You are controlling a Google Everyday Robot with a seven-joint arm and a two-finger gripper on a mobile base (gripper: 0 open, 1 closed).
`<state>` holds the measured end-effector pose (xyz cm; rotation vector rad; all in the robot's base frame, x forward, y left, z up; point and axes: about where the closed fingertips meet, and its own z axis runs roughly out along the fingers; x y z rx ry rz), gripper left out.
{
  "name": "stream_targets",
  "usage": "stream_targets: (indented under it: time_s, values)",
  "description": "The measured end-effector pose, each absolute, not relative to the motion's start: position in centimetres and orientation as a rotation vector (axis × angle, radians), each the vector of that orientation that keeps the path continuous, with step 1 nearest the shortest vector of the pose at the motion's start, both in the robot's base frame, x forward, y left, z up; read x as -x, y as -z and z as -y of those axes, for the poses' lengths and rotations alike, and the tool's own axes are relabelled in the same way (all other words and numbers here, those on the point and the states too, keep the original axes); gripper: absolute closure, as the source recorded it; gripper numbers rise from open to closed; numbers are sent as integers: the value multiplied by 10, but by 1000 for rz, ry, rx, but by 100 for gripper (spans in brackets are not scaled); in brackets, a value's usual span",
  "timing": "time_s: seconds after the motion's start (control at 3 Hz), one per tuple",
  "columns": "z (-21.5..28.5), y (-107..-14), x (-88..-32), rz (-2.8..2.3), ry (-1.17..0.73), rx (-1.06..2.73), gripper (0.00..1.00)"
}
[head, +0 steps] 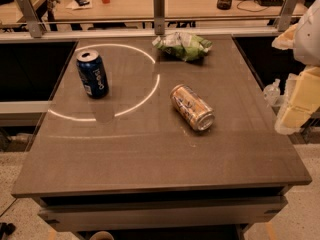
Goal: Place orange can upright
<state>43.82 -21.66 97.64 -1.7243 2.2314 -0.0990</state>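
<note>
The orange can (pixel 192 107) lies on its side near the middle of the grey table (pixel 150 154), its silver end pointing to the front right. My gripper (pixel 295 101) hangs at the right edge of the view, beside the table's right edge, to the right of the can and apart from it. It holds nothing that I can see.
A dark blue can (pixel 92 74) stands upright at the back left of the table. A crumpled green bag (pixel 183 45) lies at the back middle. A railing with metal posts (pixel 159 5) runs behind the table, with a cluttered desk beyond it.
</note>
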Motion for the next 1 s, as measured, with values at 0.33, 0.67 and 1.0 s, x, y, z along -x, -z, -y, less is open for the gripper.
stream_targets:
  time_s: [0.33, 0.67, 1.0]
  values:
    - [216, -977, -438, -2231, 101, 1723, 0]
    - [200, -979, -448, -2245, 75, 1679, 0]
    - [174, -980, -463, -2264, 16, 1606, 0]
